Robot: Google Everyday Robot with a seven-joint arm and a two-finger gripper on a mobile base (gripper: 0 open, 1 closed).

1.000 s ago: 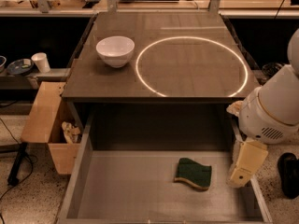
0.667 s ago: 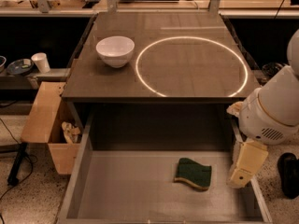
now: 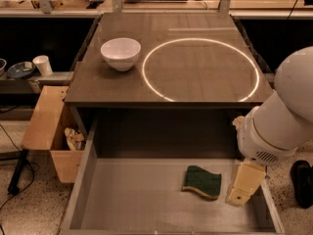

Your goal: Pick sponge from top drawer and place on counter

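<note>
**Gripper edges in on the sponge**

Over the last second my gripper has slipped a little down and to the left. It now hangs in the lower right of the frame, inside the open top drawer and just beside the sponge's right edge. The sponge has not moved: it lies green side up on the drawer floor, right of centre. I cannot tell whether the jaws are apart or together. I judge the approach nearly done, with the grasp and the lift to the desk still ahead.
</note>
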